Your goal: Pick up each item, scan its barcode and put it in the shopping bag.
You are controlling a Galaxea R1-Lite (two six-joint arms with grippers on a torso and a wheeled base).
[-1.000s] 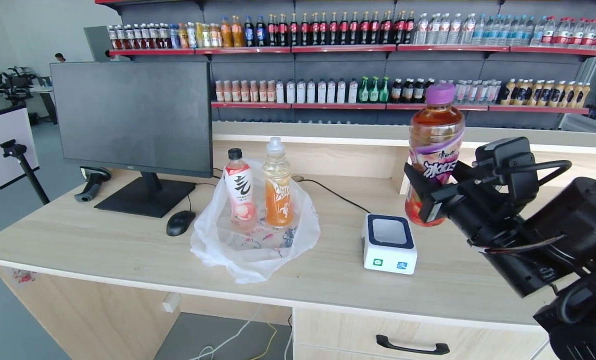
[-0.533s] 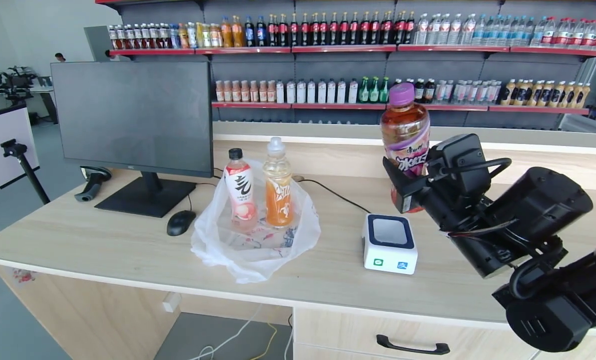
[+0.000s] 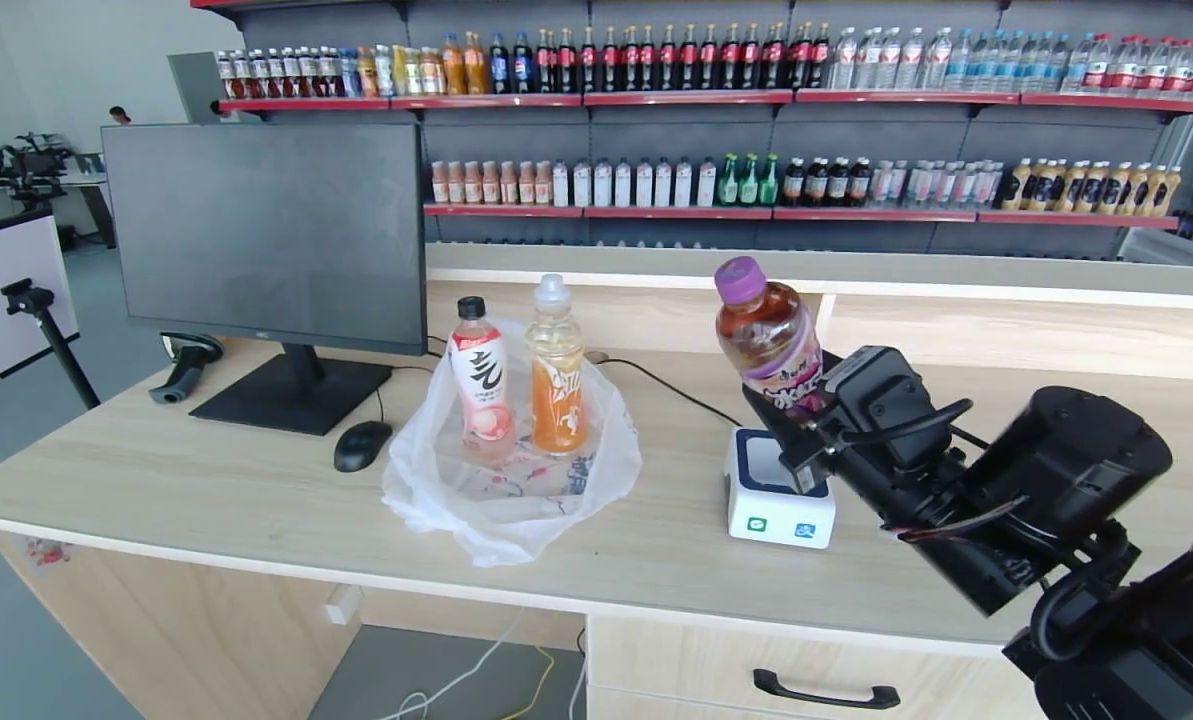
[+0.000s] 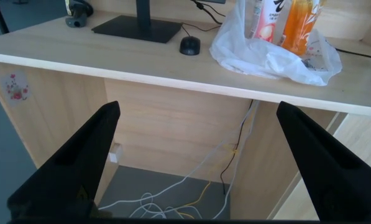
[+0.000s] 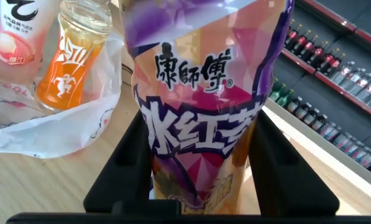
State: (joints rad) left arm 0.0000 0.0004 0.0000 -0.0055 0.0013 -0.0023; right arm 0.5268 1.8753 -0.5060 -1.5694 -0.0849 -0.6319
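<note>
My right gripper (image 3: 791, 425) is shut on a purple-capped tea bottle (image 3: 766, 340), (image 5: 201, 99), holding it tilted just above the white barcode scanner (image 3: 774, 500). The clear shopping bag (image 3: 511, 470), (image 4: 275, 53), (image 5: 42, 124) lies on the counter to the scanner's left. Inside it stand a pink-labelled bottle (image 3: 482, 380) and an orange drink bottle (image 3: 556, 370), (image 5: 70, 59). My left gripper (image 4: 197, 162) hangs open below the counter's front edge, in front of the wooden panel, with nothing between its fingers.
A black monitor (image 3: 271, 235), a mouse (image 3: 361, 445) and a handheld scanner (image 3: 184, 368) sit on the counter's left half. A cable (image 3: 671, 390) runs behind the barcode scanner. A raised ledge (image 3: 956, 300) and drink shelves (image 3: 716, 100) back the counter. A drawer handle (image 3: 824, 692) shows below.
My right arm has carried the tea bottle left and down, from upright at the right to tilted over the barcode scanner. The bag and its bottles have not moved.
</note>
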